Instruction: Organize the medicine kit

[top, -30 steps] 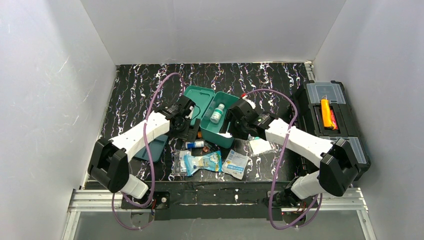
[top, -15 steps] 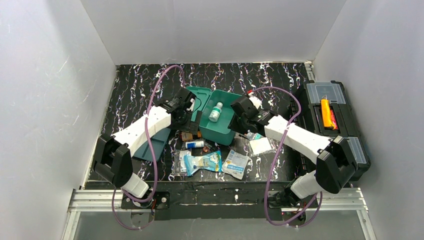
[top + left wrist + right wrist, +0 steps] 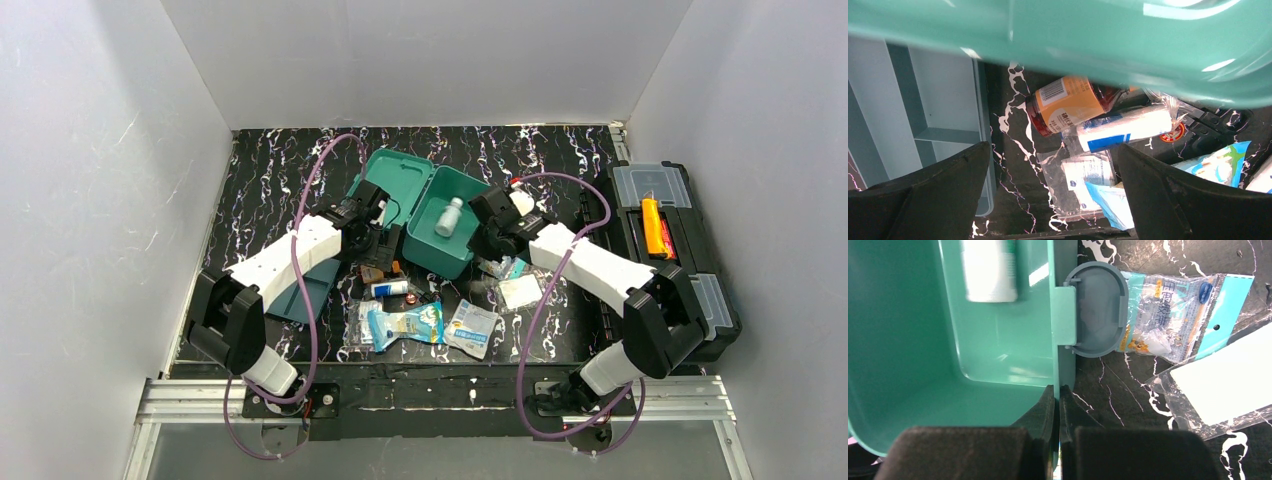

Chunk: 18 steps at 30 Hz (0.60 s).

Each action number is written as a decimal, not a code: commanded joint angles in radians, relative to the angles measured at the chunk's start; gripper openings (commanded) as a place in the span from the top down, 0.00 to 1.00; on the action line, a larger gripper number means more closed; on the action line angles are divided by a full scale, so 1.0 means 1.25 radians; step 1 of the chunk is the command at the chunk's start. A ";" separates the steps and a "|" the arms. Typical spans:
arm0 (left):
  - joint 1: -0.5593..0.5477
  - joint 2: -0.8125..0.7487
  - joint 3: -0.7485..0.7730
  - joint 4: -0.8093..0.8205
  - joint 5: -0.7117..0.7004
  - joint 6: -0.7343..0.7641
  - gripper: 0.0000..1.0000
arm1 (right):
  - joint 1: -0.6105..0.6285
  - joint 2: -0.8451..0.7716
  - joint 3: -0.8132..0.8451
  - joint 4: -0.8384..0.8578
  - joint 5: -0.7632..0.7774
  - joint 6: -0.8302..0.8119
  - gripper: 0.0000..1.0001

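The teal medicine kit (image 3: 430,260) stands open mid-table with its lid (image 3: 395,188) leaning back on the left. A white bottle (image 3: 449,217) lies inside it. My right gripper (image 3: 488,233) is shut on the kit's right wall, just below the grey latch (image 3: 1098,310); the right gripper (image 3: 1058,395) has one finger inside the box and one outside. My left gripper (image 3: 385,241) hangs open at the kit's left side. In the left wrist view the left gripper (image 3: 1053,150) is over loose packets, with the kit (image 3: 1098,35) overhead.
The blue-grey inner tray (image 3: 310,295) lies left of the kit. An orange-labelled bottle (image 3: 1068,102), a gauze roll (image 3: 1125,127) and several packets (image 3: 405,322) lie in front. More packets (image 3: 1173,310) sit right of the latch. A black toolbox (image 3: 700,290) stands at the right edge.
My right gripper has shut on the kit's right wall. The kit has slid and turned toward the back right, and the bottle inside has tipped over. The left gripper stayed open.
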 commanded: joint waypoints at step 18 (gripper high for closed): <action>0.006 0.092 0.036 0.029 0.070 0.092 0.07 | -0.023 0.048 0.133 0.006 0.053 0.072 0.63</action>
